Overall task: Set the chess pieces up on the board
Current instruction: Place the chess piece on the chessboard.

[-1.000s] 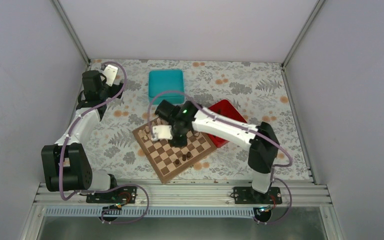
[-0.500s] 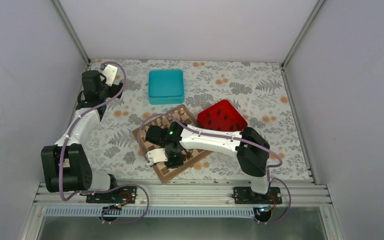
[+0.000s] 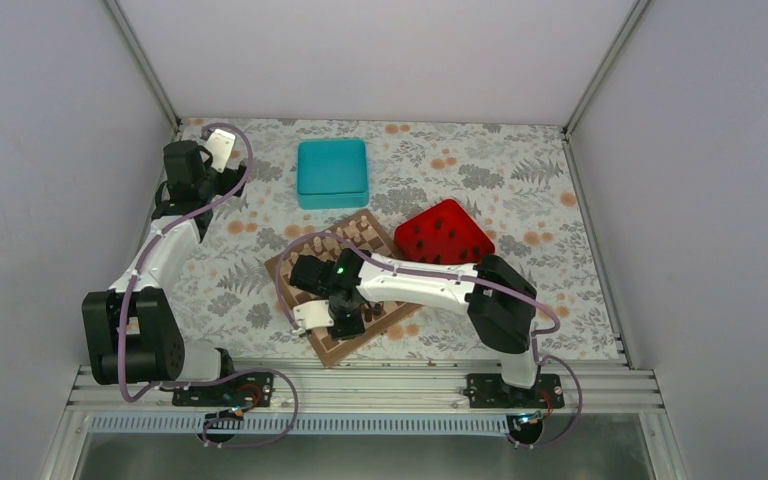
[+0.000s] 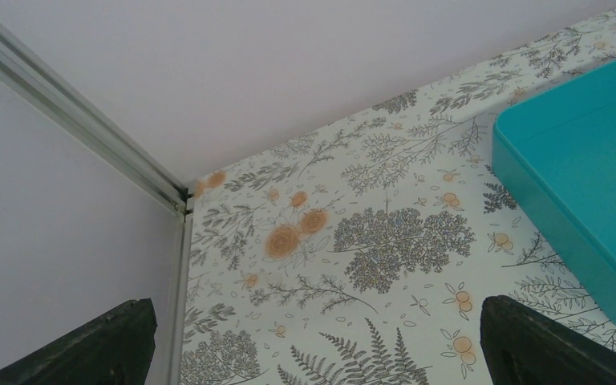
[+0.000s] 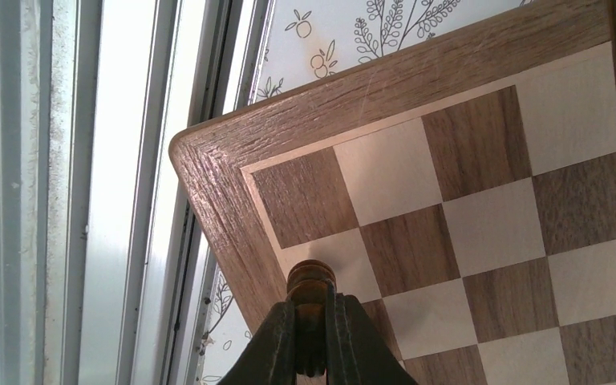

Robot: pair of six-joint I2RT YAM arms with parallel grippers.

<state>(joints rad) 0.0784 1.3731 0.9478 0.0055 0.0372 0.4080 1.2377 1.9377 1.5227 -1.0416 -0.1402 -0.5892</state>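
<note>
The right gripper [image 5: 311, 321] is clamped on a dark chess piece [image 5: 311, 279], holding it upright over the squares just inside one corner of the board [image 5: 233, 148]. The left gripper [image 4: 309, 353] hangs with jaws spread wide above the flowered desk [image 4: 385, 241], beside the teal box [image 4: 577, 184].

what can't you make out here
- Right wrist: lower half of the chess piece, covered by the right end effector.
- Top: near squares of the board, under the right arm.
- Top: contents of the red tray, too small.
- Left wrist: teal box, cut by the edge.
</note>
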